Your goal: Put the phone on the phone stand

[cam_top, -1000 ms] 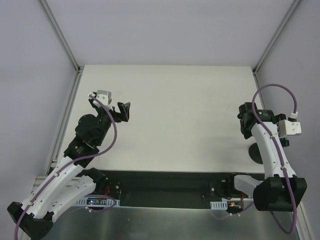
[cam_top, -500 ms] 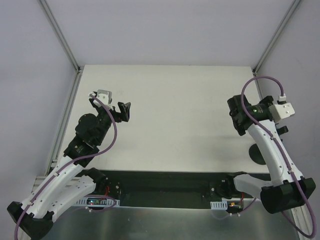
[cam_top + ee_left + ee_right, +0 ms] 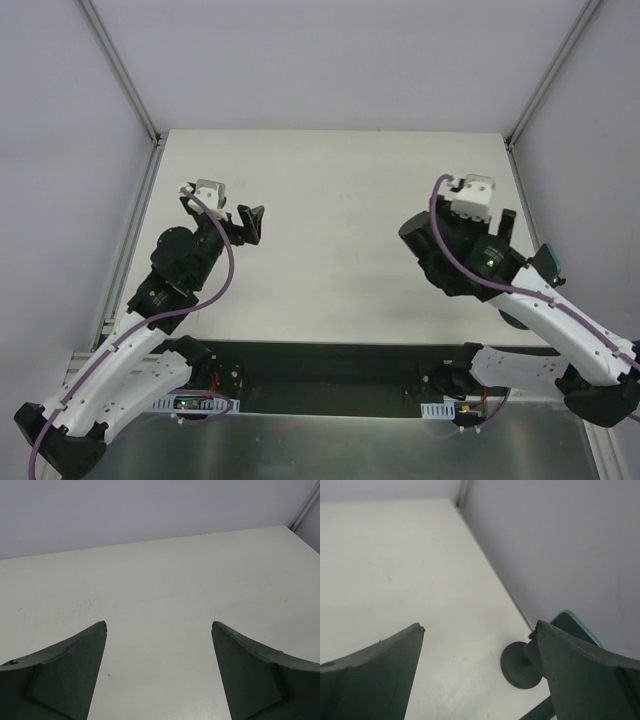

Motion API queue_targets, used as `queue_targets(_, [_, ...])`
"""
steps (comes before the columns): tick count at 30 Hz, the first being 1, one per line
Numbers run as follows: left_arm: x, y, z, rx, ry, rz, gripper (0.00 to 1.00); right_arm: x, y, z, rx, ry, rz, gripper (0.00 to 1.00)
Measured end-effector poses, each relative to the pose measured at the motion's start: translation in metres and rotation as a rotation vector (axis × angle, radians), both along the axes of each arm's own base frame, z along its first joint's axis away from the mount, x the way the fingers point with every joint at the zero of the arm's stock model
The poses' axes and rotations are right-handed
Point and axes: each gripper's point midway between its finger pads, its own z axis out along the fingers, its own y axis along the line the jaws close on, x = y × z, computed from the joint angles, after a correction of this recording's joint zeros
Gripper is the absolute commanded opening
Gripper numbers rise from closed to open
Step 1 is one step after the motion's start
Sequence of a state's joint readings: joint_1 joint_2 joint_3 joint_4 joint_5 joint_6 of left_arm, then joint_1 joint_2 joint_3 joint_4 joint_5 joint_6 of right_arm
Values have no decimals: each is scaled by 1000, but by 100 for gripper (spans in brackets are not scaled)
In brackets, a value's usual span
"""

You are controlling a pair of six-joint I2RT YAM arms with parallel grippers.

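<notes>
1. Your right gripper (image 3: pixel 480 626) has swung away from the right edge of the table (image 3: pixel 340 180), where it hung over the phone stand (image 3: pixel 517 666) a second ago. Its jaws now stand wide apart with nothing between them.
2. The phone (image 3: pixel 576 626) shows as a dark screen with a teal edge beside the right wall, just above the stand's round base and clear of both fingers. Judging from that, the phone has been let go on or against the stand, and the task looks at or near its end.
3. Your left gripper (image 3: pixel 159 624) has not moved from the far-left part of the table. Its jaws are spread and empty, with tabletop ahead of them.
4. Some things you cannot check. The right finger covers the stand's stem and bracket in the wrist view, and the right arm covers most of the stand from above. So you cannot see whether the phone sits in the fork or merely leans there. The phone's dark screen is partly in sight, and its teal edge shows.
</notes>
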State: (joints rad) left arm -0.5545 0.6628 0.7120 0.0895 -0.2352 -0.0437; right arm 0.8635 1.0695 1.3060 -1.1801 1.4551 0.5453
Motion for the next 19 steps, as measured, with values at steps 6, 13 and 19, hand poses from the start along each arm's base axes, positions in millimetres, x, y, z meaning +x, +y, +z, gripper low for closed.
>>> queue_targets(6, [0, -5, -2, 3, 10, -21, 86, 12, 99, -92, 110, 306, 514, 97])
queue_targets(13, [0, -20, -8, 18, 34, -102, 87, -8, 206, -116, 516, 307, 1006, 96])
queue_targets(19, [-19, -52, -5, 13, 32, -310, 89, -6, 170, -83, 477, 207, 896, 96])
